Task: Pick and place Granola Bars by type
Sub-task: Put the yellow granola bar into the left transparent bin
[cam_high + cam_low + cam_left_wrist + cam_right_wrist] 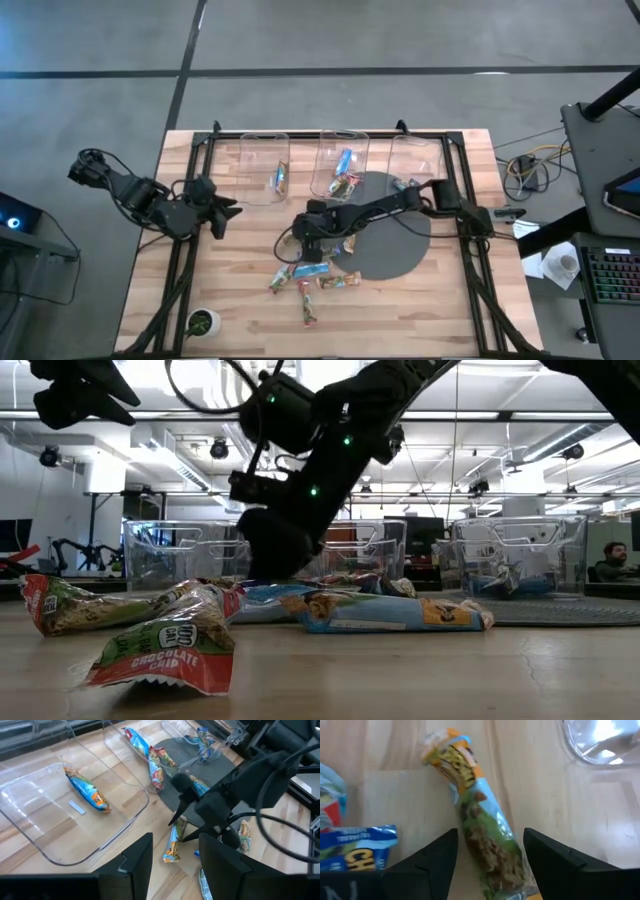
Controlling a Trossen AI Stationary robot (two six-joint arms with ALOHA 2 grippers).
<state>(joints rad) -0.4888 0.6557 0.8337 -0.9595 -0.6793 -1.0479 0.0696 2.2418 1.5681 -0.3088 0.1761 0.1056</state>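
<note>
The right tool (490, 865) is hanging low over the loose bars (312, 275) in the middle of the desk (240, 320), its fingers spread on either side of a green-yellow bar (482, 827) lying flat on the wood, not clenched on it. The left tool (228, 212) is waiting released near the desk's left side, beside the bins (265, 165), which are holding a few bars already.

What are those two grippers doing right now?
Left gripper: open, empty, raised above the wooden table's left side.
Right gripper: open, straddling a green-and-yellow foil-wrapped granola bar, not closed on it.
</note>
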